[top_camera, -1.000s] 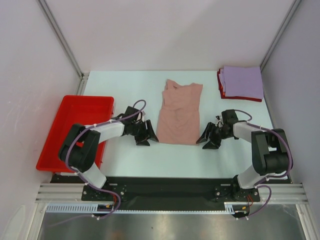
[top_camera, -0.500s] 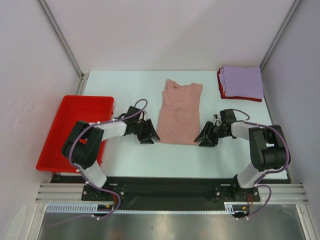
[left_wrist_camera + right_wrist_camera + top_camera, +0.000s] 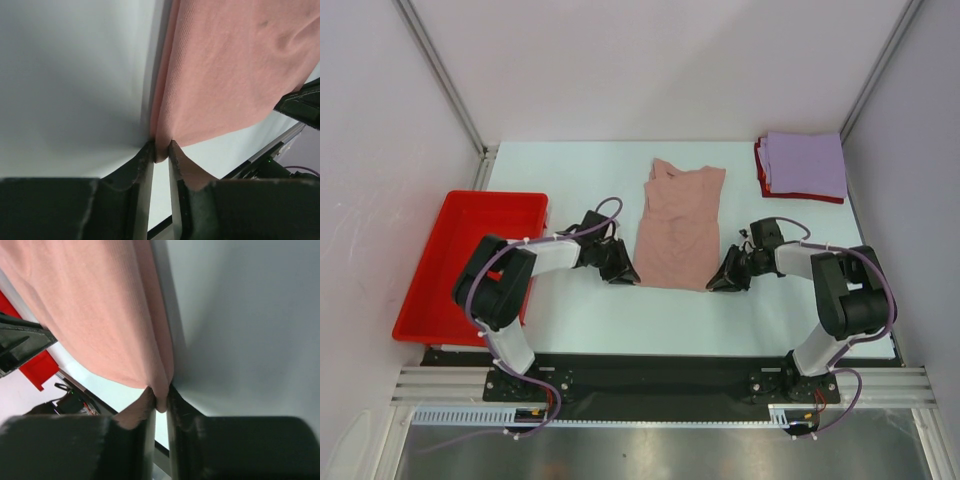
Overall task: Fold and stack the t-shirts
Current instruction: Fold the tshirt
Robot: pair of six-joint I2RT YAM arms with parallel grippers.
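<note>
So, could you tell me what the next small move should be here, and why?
The left gripper and right gripper each pinch a near corner of the pink t-shirt, which lies flat on the table, so probably raise both corners slightly, together, to start folding it in half.

Bright even light, faint shadows; wrist views w/ blurry foreground.

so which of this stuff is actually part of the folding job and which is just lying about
Part of the job:
pink tee, spread flat
left gripper and right gripper, each pinching a near corner of it
lavender tee, folded, on top of the red tee

Just lying about:
tray, at the left
</note>
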